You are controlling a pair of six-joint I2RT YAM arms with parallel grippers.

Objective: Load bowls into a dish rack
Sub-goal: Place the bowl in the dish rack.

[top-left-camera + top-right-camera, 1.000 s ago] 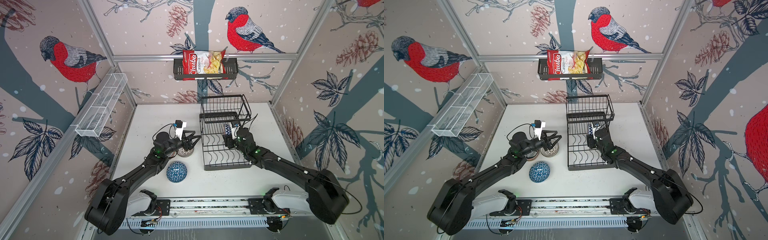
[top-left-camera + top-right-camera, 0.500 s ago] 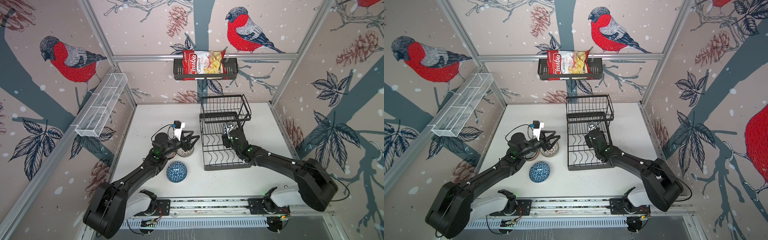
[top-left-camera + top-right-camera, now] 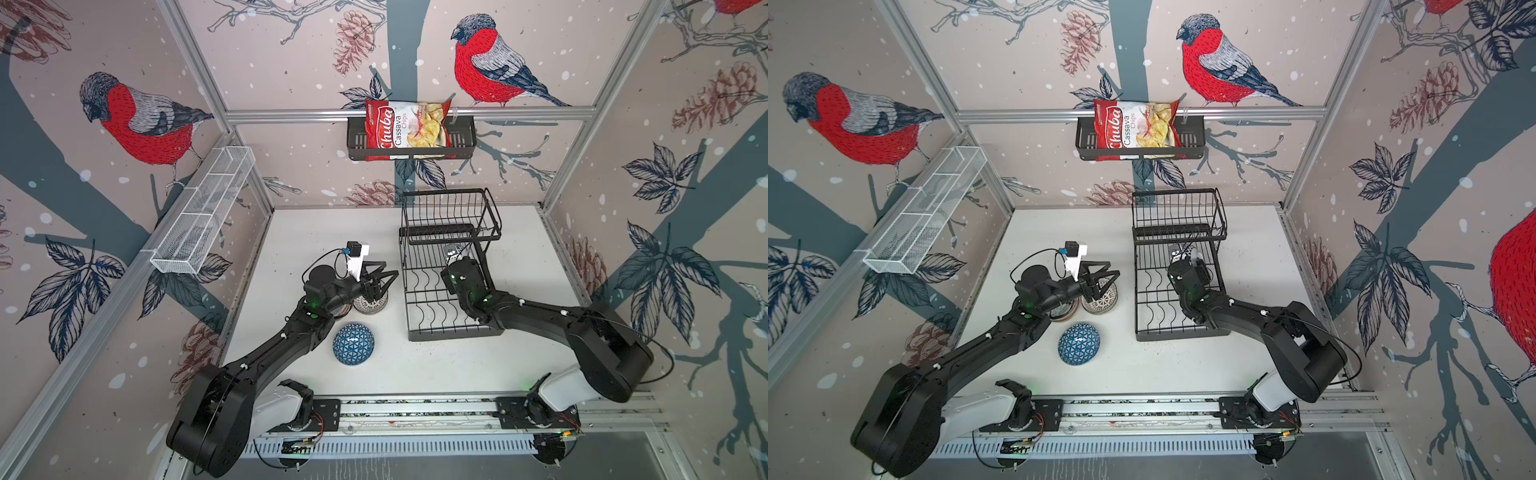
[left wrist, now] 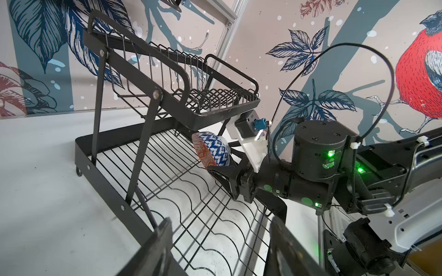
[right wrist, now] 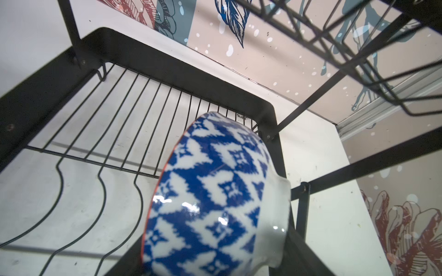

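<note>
- The step in hand looked like placing: the right tool [image 4: 223,159] was clamped on the blue-and-white bowl [image 5: 215,196], inside the dish rack [image 3: 440,336].
- That bowl hung over the rack's lower tier near its far end, just under the raised basket [image 4: 215,105]. Whether it touched the base wires could not be told.
- The bowl stood on edge. Its mouth, edged in orange, seemed to face the rack's side nearest the left arm, and its white foot the opposite side. That put its axis roughly level, across the rack.
- The next move probably called for lowering the bowl until its rim settled among the wires, then spreading the jaws. The arm would then need to back out low, clear of the raised basket.
- The left tool [image 3: 384,276] stood with jaws apart and empty, over the grey-patterned bowl [image 3: 370,305] near the tabletop's middle, beside the rack.
- An orange-striped bowl [image 3: 1065,311] sat partly under the left arm. A blue-triangle bowl [image 3: 353,345] lay mouth down nearer the tabletop's front edge, and none of these three was loaded.
</note>
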